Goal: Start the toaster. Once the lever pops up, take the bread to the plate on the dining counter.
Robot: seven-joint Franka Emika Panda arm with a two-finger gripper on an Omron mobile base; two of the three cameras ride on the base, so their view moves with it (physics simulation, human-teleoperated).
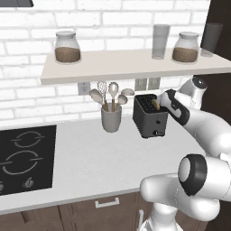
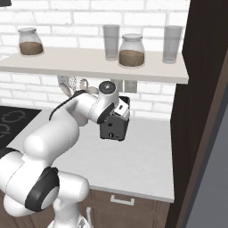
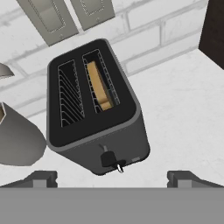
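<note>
The toaster sits right below my hand, a dark boxy thing standing on the grey-white counter, close to the brick wall and just right of the utensil cup. Its two slots face up at me; the bread stands in the right-hand slot, tan and thin, sunk mostly below the rim with its top edge near the opening. The left slot holds only wire guides. Low on the near end face I see the lever, a small dark knob on a short slit, with a lighter little dial beside it.

My gripper hovers above and just in front of that end face, fingers spread wide with nothing between them (the two tips sit far apart at the near edge of my view).

What worries me: the lever is small and sits close to the dial, so a slightly off approach could land a fingertip on the dial or slide off the knob without latching it. I judge the toaster light enough to skid or tip toward the wall if I press at an angle rather than straight down. The cup stands near enough that a wide swing might knock it.
</note>
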